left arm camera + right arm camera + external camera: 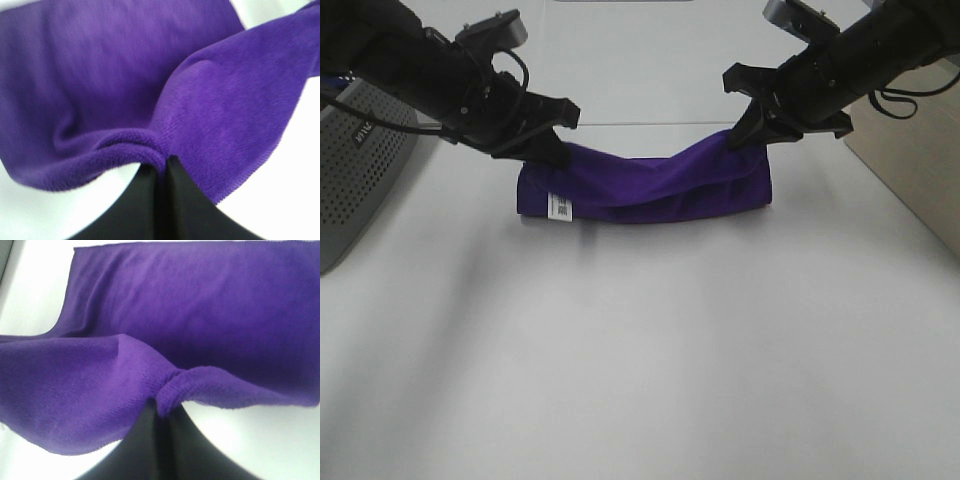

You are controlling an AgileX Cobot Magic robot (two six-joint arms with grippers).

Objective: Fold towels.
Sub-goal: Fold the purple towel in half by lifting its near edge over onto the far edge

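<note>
A deep purple towel (650, 185) lies on the white table (640, 350), with a small white tag (559, 207) at its front left edge. My left gripper (552, 152) is shut on the towel's far left corner and holds it lifted. My right gripper (745, 135) is shut on the far right corner, also lifted. The far edge sags between them over the lower layer. In the left wrist view the closed fingers (165, 165) pinch a bunched fold of towel (225, 115). In the right wrist view the fingers (162, 415) pinch the towel (200, 315) likewise.
A grey perforated box (360, 175) stands at the table's left edge. A tan surface (920, 170) borders the table on the right. A seam runs across the table behind the towel.
</note>
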